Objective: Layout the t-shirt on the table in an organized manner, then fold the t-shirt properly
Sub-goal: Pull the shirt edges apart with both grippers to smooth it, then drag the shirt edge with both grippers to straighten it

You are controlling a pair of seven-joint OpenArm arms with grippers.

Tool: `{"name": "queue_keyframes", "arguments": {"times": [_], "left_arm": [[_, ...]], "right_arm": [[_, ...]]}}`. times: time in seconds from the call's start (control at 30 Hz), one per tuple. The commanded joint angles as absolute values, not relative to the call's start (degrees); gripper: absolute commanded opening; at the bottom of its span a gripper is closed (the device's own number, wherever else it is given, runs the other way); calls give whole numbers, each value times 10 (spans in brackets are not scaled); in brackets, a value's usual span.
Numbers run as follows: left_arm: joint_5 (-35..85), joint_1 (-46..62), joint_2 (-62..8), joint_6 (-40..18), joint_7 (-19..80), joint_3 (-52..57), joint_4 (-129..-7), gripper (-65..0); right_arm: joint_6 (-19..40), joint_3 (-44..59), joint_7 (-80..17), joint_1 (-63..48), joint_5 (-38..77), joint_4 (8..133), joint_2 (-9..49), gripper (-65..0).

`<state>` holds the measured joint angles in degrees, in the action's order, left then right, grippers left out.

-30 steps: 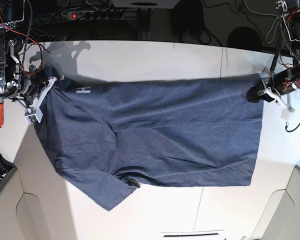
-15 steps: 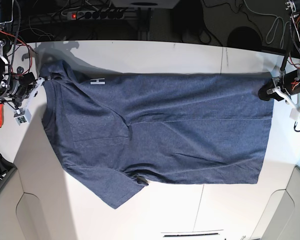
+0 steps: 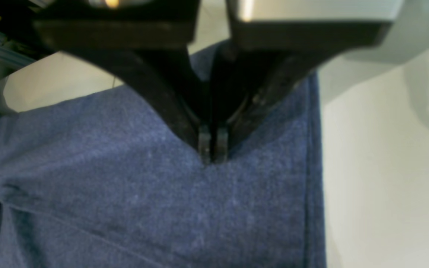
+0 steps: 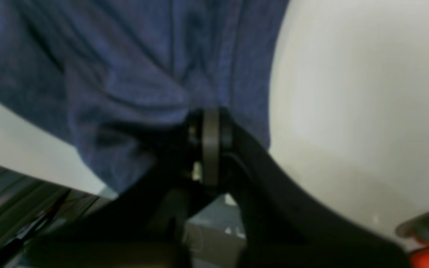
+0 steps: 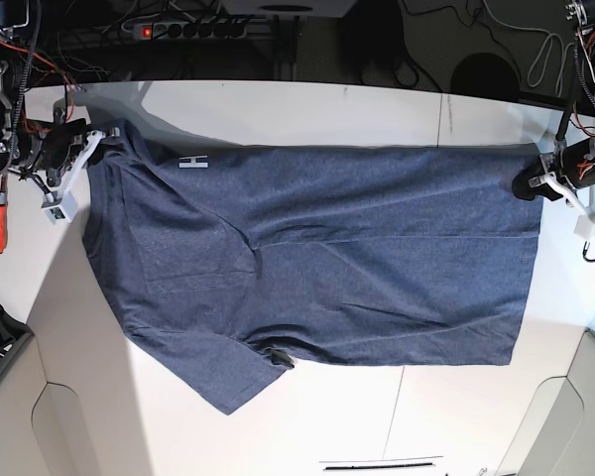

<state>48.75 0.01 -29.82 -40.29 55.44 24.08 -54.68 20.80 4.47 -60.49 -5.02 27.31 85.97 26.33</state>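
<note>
Blue heathered cloth fills both wrist views: one t-shirt (image 5: 317,263), one table (image 5: 307,109), two grippers. Left wrist view, nearest: left gripper (image 3: 212,143) with its two dark fingers (image 3: 204,141) pressed together, pinching the shirt fabric just inside a stitched hem edge (image 3: 313,167); white tabletop to the right of that hem. Right wrist view: right gripper (image 4: 210,128) likewise closed tight on a bunched fold of the t-shirt near its edge, cloth creased around the pinch point; picture is blurred, so which part of the garment it holds cannot be told from here. Base view: the shirt lies spread across the middle of the white table, stretched between the two arms. Right gripper (image 5: 74,159) at the view's left holds the corner by the shoulder; left gripper (image 5: 535,181) at the view's right holds the far upper corner of the hem end. One sleeve (image 5: 223,382) points toward the near table edge. One white letter "H" (image 5: 191,162) shows near the far edge; rest of the lettering hidden. One thin dark seam line (image 5: 440,121) crosses the tabletop beyond the shirt. Farthest back: cables and one power strip (image 5: 183,30) behind the table.
</note>
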Motion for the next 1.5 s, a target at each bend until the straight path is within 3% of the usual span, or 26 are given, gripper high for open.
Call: {"name": "queue_keyframes", "arguments": {"times": [0.0,0.33,0.6,0.77,0.97,1.27,1.47], "left_arm": [[493,-5,-311,-400,550,243,-552,-650],[502,-5,-311,-400,550,243,-552,-650],[502,-5,-313,-400,550,243,-552,-650],[510,-4,-328,-400,552,243,-552,-650],[592,15,-340,-400,600,243,-552,-650],[723,46,-333,-400,597,258,-572,-650],[656,46,-287,-400,602,262,-667,-650]], "right_arm": [[210,49,-600,-49,269,866,273,-650],[207,49,-536,-52,130,843,273,-650],[207,49,-536,-51,126,844,273,-650],[152,50,-530,-51,88,852,283,-650],[152,50,-568,-56,105,874,287,-650],[152,50,-570,-62,131,880,287,-650],[152,50,-570,-62,131,880,287,-650]]}}
